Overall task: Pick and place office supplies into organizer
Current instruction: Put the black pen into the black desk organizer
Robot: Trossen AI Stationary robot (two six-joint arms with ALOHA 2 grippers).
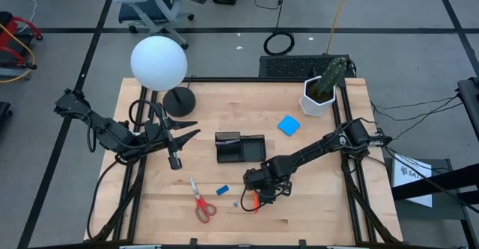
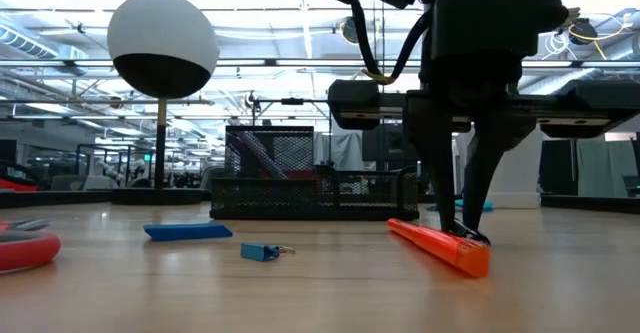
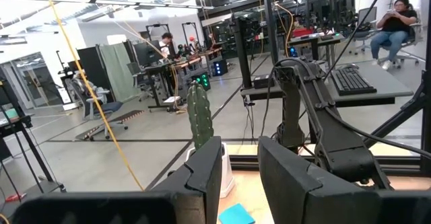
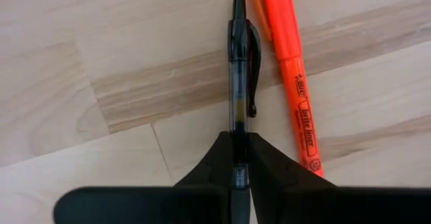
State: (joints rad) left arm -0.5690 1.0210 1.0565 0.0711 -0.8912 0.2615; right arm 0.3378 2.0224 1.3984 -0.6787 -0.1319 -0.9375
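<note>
Right claw [image 4: 240, 158] is down on the surface [image 1: 314, 211] in the lower middle of the high view, its two dark fingers pinched together on the barrel of the black pen [image 4: 240, 69]; the pen lies flat on the wood, not lifted. Just beside it, roughly parallel, lies an orange highlighter [image 4: 291, 69], close enough that I cannot tell whether clip and marker touch. In the low view the highlighter [image 2: 440, 245] sits at lower right, right at the fingers' feet. So the step in hand is the grasp of one pen, judged made or very nearly so. The organizer [image 1: 240, 146] stands at the centre of the high view, near the claw and up-frame from it. Farther out, a small blue eraser [image 1: 222, 190] and the red-handled scissors [image 1: 202, 203] lie at lower left of centre, and the blue note pad [image 1: 289, 125] lies right of the organizer, below the potted cactus [image 1: 326, 85]. Left claw [image 1: 186, 128] waits raised at mid-left by the globe lamp [image 1: 159, 62], fingers parted, holding nothing. Next move, as I judge it: lift straight up so the highlighter is not dragged along, carry the pen over a compartment, lower, release.
</note>
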